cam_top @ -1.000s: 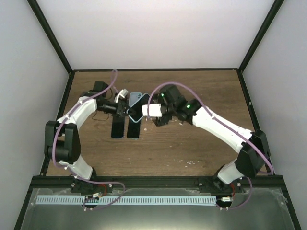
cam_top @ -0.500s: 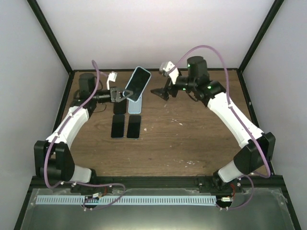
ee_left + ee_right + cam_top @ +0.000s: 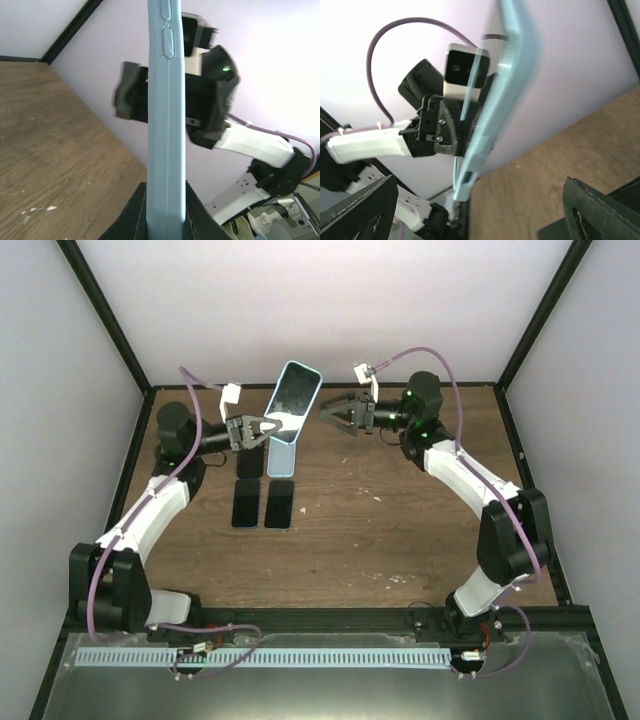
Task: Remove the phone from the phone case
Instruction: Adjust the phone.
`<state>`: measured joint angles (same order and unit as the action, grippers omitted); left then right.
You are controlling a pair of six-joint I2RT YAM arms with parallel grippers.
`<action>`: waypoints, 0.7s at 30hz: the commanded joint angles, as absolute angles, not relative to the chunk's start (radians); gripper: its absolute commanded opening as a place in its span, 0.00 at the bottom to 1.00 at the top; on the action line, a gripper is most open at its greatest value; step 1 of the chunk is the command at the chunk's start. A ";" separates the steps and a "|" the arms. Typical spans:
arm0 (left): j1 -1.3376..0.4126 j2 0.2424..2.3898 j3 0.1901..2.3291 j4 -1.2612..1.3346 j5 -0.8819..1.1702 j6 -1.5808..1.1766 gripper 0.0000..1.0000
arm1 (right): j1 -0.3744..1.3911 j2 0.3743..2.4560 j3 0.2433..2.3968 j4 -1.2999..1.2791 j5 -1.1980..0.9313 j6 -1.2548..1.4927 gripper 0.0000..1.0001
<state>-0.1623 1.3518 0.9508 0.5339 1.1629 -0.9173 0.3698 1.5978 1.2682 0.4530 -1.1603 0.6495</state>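
Okay, my left gripper (image 3: 270, 427) is clamped on the bottom end of the case (image 3: 166, 125). It holds the case upright in the air over the back of the table (image 3: 400, 540). The phone (image 3: 297, 392) sits fully inside the case, with the blue rim all round the screen.

My right gripper (image 3: 328, 417) is just beside the case on the right. Its jaws are spread wide and grip nothing.

Next, I think, is peeling the rim off. The left clamp should stay firm and low so the case can flex up top. The right should pinch one top corner of the rim only, not the glass, and roll it back. A squeeze across both sides would likely lock the phone in. Risk: the phone pops free and drops.

Versus half a second ago, the case is higher and more upright. My left arm has moved mostly straight up. The right gripper has come up level with the case and sits nearer it.
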 commanded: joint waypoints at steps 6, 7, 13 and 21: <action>-0.245 1.283 0.956 0.568 1.163 -0.852 0.00 | 0.397 1.624 1.262 0.828 -1.188 1.010 0.80; -0.245 1.283 0.954 0.568 1.162 -0.851 0.00 | 0.398 1.624 1.263 0.827 -1.185 1.013 0.78; -0.257 1.281 0.937 0.562 1.154 -0.838 0.00 | 0.397 1.632 1.272 0.819 -1.156 1.016 0.57; -0.261 1.273 0.936 0.445 1.143 -0.739 0.00 | 0.397 1.643 1.287 0.798 -1.134 1.020 0.26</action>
